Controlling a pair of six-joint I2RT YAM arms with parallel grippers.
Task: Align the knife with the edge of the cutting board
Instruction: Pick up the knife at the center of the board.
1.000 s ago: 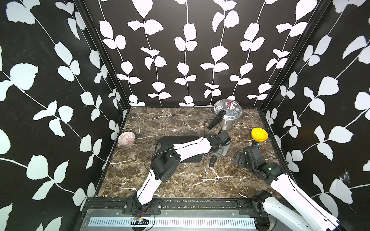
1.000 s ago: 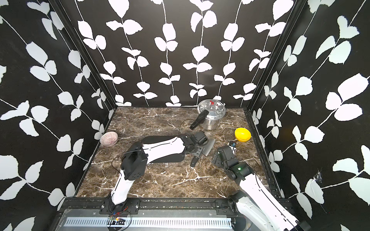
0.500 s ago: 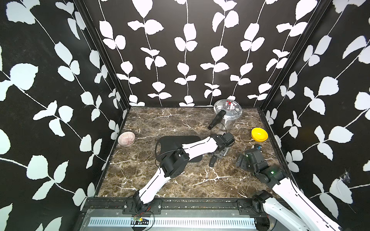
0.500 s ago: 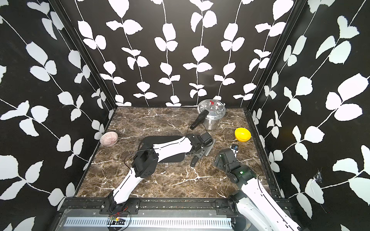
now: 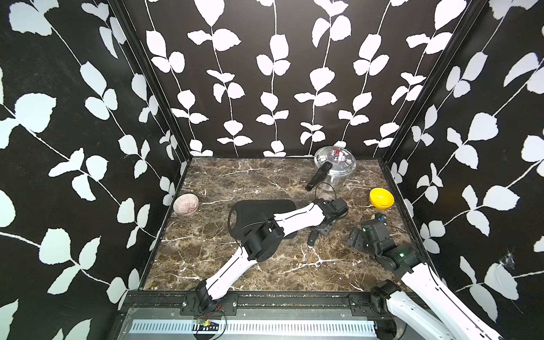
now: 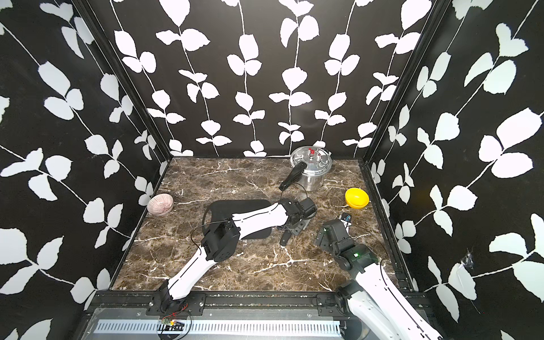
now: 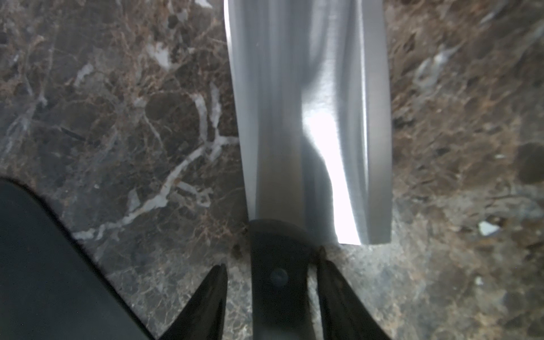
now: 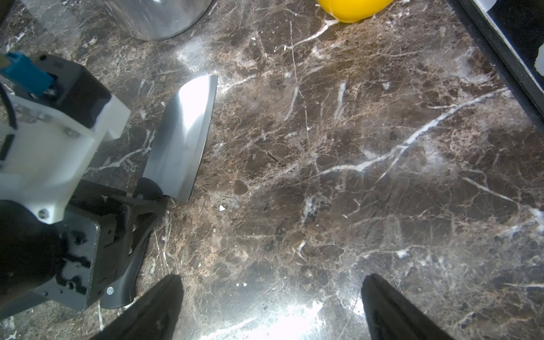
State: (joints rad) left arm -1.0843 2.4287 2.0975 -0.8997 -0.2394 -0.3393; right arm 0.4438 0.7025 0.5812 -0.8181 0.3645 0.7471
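Observation:
The knife (image 5: 312, 239) lies on the marble just right of the black cutting board (image 5: 259, 209), apart from it and at an angle to the board's right edge. Its silver blade (image 7: 309, 117) points away from its black handle (image 7: 276, 279). My left gripper (image 7: 272, 263) stands over the handle, one finger on each side, open, with a thin gap showing on both sides. A corner of the cutting board (image 7: 44, 265) shows beside it. My right gripper (image 8: 272, 278) hovers open over bare marble, right of the knife (image 8: 182, 138), holding nothing. Both top views show the left gripper (image 6: 294, 226) reaching across the board (image 6: 235, 207).
A steel pot (image 5: 335, 167) with a long black handle stands at the back right. A yellow bowl (image 5: 381, 197) sits near the right wall, and a pink ribbed bowl (image 5: 185, 203) by the left wall. The left arm lies over the board.
My left gripper's fingers have drawn closer together around the knife handle, and the left arm's elbow has shifted right. The right arm has pulled back a little from the knife.

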